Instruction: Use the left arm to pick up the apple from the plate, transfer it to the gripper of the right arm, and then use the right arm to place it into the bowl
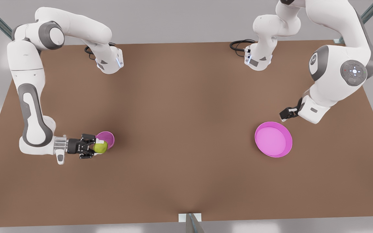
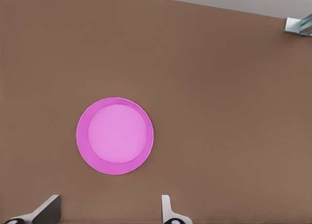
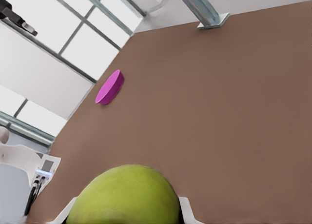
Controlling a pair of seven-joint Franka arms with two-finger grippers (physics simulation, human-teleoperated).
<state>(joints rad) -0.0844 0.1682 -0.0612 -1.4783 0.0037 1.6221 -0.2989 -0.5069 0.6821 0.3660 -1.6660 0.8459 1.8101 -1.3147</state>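
no readable text, labels or numbers anywhere

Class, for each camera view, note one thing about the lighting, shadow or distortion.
Front view: soft even light, a faint dark shadow on the table around the bowl. Left wrist view: the plate casts almost no shadow. Right wrist view: the apple looms oversized; bright windows behind.

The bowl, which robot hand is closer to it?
The right gripper, holding the apple at the bowl. The left gripper hangs open near the plate, far across the table.
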